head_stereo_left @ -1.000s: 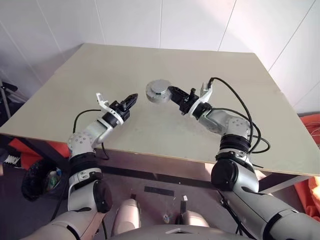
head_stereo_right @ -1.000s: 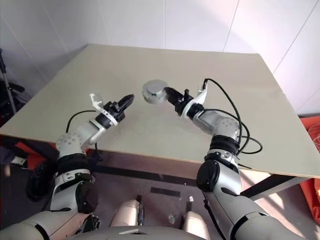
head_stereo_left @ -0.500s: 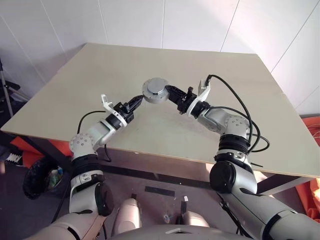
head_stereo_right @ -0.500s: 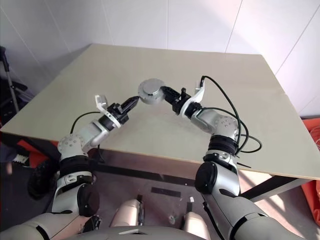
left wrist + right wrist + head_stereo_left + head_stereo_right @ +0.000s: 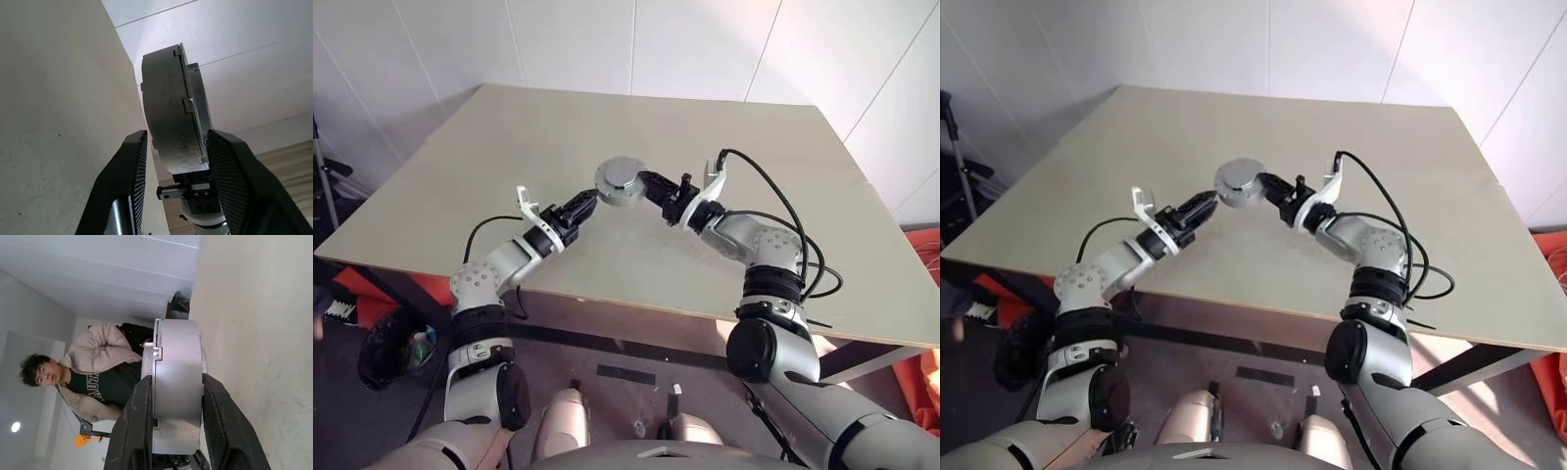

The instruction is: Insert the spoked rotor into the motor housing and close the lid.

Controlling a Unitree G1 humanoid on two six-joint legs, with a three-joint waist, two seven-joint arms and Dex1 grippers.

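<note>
A grey round drum (image 5: 620, 182) made of two joined halves, the motor housing with the lid on it, hangs above the table. Which half is which I cannot tell. My right gripper (image 5: 644, 185) is shut on it from the right, its fingers (image 5: 139, 421) pressed against the drum's (image 5: 177, 382) two flat faces. My left gripper (image 5: 590, 203) comes in from the left and stands open. In the left wrist view its fingers (image 5: 132, 171) lie on either side of the drum's (image 5: 171, 122) rim with narrow gaps. The spoked rotor is hidden.
The beige table (image 5: 705, 108) lies bare under both arms, with white walls behind it. A black cable (image 5: 783, 206) loops off the right forearm. In the right wrist view a person (image 5: 93, 367) in a beige jacket stands beyond the table.
My left gripper has moved right, up to the drum, and has gone from shut to open around its rim. The right gripper has kept its hold on the drum.
</note>
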